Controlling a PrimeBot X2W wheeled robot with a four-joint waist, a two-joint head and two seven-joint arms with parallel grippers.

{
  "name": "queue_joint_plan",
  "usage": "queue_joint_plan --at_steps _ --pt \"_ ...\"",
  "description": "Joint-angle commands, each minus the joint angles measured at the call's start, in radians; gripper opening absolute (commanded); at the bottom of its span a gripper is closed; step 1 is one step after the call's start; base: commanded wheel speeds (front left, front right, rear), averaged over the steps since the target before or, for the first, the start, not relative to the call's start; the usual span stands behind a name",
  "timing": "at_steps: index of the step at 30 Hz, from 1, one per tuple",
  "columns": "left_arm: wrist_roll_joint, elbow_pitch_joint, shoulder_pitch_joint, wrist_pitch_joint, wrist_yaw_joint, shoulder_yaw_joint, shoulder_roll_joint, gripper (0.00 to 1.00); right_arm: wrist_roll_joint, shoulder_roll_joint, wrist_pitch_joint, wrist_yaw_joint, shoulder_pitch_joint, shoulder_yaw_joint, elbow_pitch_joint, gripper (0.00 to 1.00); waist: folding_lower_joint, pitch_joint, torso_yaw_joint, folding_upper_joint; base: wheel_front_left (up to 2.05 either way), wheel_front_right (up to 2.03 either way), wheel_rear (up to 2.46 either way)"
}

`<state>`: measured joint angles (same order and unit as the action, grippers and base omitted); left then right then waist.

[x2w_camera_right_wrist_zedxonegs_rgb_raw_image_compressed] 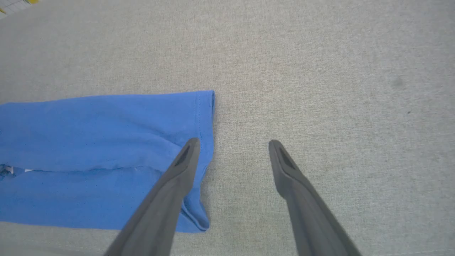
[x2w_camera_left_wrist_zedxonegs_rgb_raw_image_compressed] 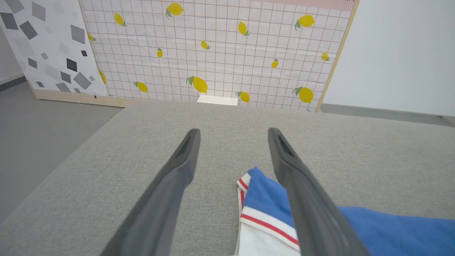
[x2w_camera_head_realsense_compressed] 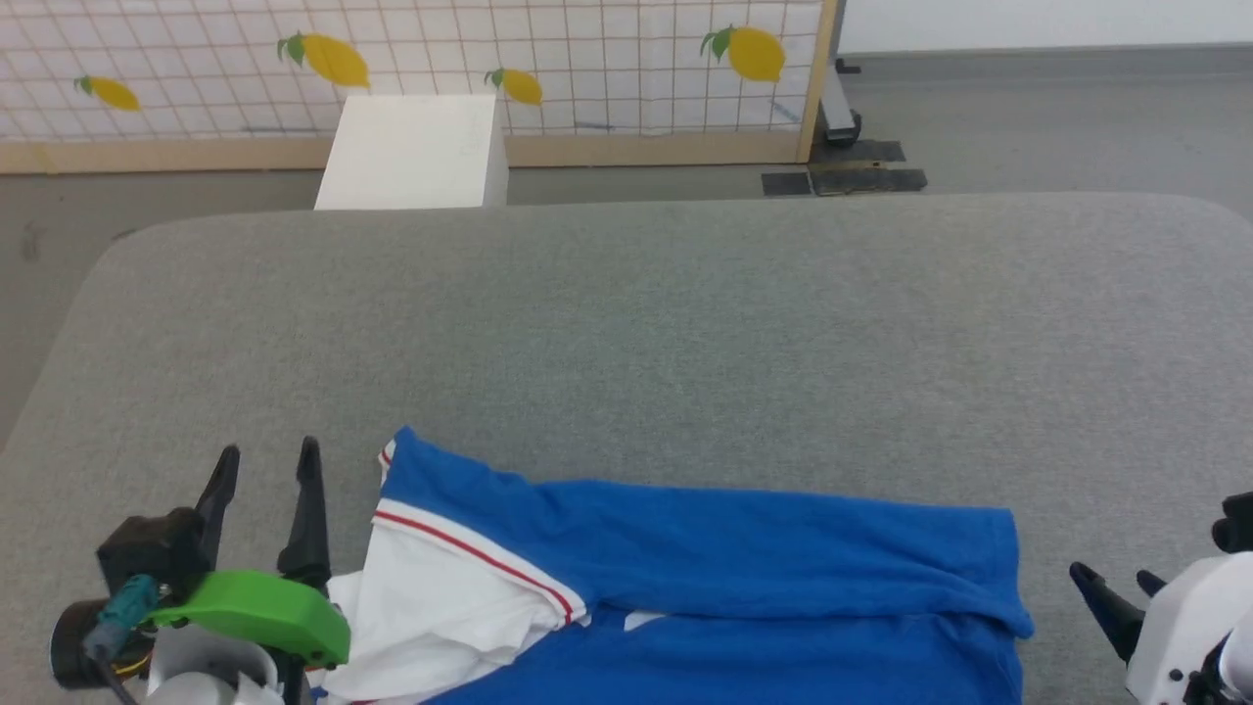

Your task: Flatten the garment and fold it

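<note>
1. Left gripper (x2w_camera_head_realsense_compressed: 270, 448), lower left of head view: fingers spread wide, nothing held. It sits just off the garment's sleeve end, probably parked for the next grab there.
2. Garment (x2w_camera_head_realsense_compressed: 734, 548), lower centre on the grey padded table (x2w_camera_head_realsense_compressed: 626, 323): blue body doubled lengthwise into a band. White sleeve (x2w_camera_head_realsense_compressed: 431, 607) is rumpled at its left end, with striped trim showing. Looks mid-fold; sleeve not yet flat.
3. Right gripper (x2w_camera_head_realsense_compressed: 1111, 578), lower right: jaws apart, empty, just beside the hem end. Likely mirrors the left so both arms can work one fold.
</note>
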<state>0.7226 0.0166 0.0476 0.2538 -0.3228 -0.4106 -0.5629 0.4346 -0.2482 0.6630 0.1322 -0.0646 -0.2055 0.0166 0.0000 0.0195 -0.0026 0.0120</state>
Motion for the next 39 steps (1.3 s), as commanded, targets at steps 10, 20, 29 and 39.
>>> queue_joint_plan --at_steps 10,20,29,39 --pt "-0.169 0.08 0.003 0.008 0.017 0.03 0.091 1.0 0.048 0.004 0.103 -0.002 0.165 0.127 0.265 1.0 0.0 0.076 0.068 -0.012 0.0 0.0 0.0" --pt "-0.186 0.06 -0.02 0.008 0.031 0.07 0.124 1.0 0.125 0.015 0.166 -0.002 0.16 0.226 0.385 0.0 0.0 0.083 0.08 -0.012 0.0 0.0 0.0" --pt "-0.171 0.023 -0.049 0.0 0.032 0.075 0.118 1.0 0.161 -0.013 0.125 -0.002 0.204 0.275 0.369 0.0 0.0 0.033 0.065 -0.012 0.0 0.0 0.0" --pt "-0.166 0.032 -0.072 -0.011 0.018 0.079 0.105 1.0 0.143 -0.122 0.131 -0.002 0.25 0.227 0.298 0.0 0.0 -0.012 0.047 -0.012 0.0 0.0 0.0"
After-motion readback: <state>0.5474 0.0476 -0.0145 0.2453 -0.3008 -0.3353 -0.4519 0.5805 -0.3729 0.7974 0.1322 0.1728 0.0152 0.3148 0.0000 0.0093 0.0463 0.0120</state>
